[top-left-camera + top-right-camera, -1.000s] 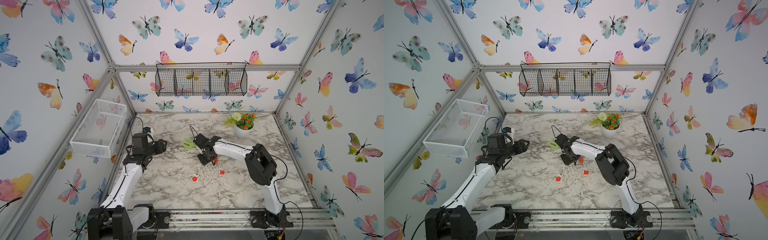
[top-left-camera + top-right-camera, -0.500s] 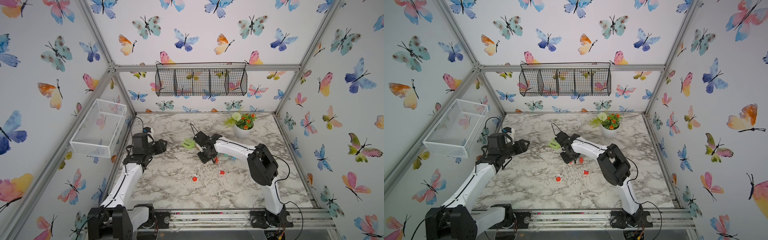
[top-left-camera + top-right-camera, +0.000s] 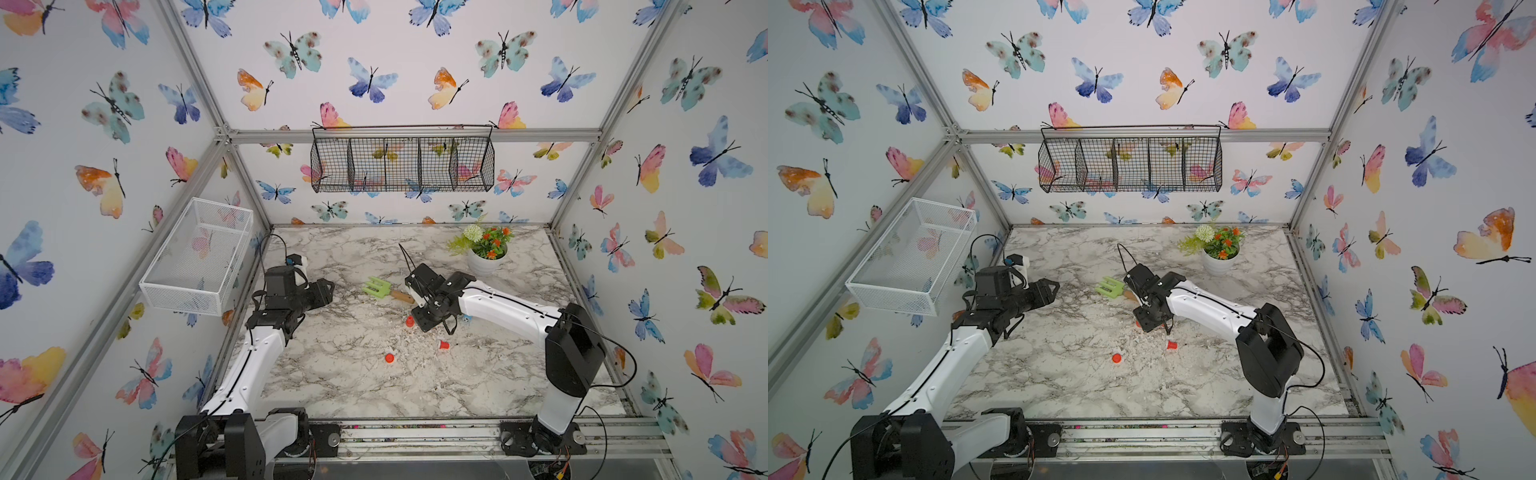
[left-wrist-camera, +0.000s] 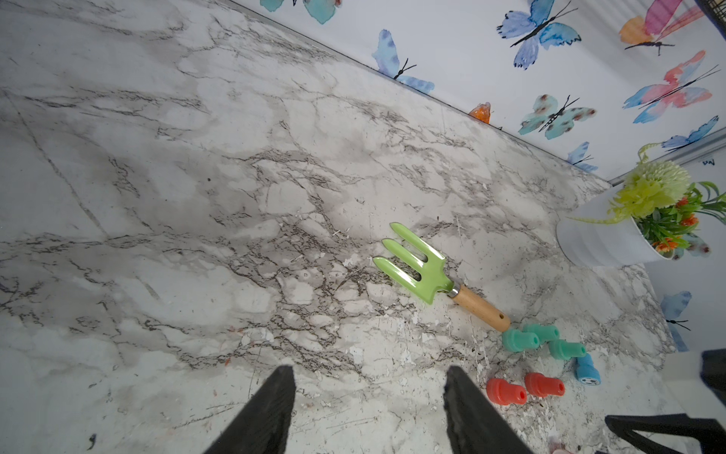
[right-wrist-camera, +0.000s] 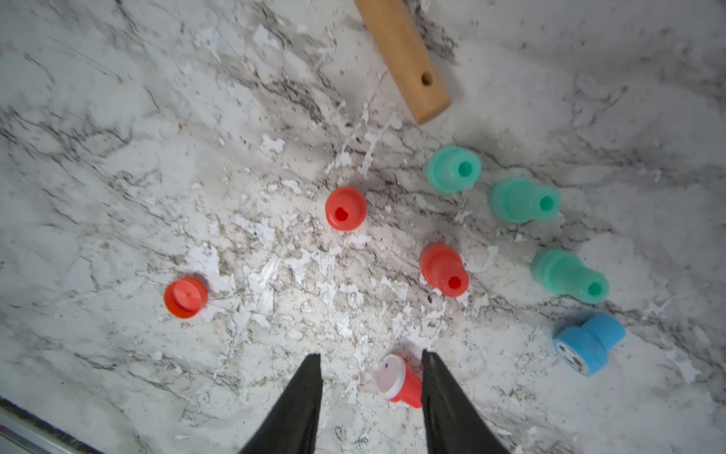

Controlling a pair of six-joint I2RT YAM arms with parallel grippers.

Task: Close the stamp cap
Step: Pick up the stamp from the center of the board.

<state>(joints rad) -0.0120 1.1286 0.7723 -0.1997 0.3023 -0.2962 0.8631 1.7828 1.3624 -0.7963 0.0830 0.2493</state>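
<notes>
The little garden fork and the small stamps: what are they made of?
Fork head: glossy green, probably painted metal, given its sheen. Handle: matte tan wood, seemingly, with a drilled hole. Red stamps and teal stamps: smooth moulded plastic, apparently, uniformly coloured.

Both top views: mounted high above the front rail (image 3: 415,434), tilted down toward the back wall (image 3: 374,208). Far off, whole marble table (image 3: 353,395) in frame, near-identical coverage.
Left wrist view: low, oblique, facing across the table to the flowerpot (image 4: 601,243) corner.
Right wrist view: close, almost straight down.
Wrist views share the green fork (image 4: 416,271) handle, teal stamps (image 5: 522,200), blue stamp (image 5: 589,344), and probably two red stamps (image 5: 444,271).
</notes>
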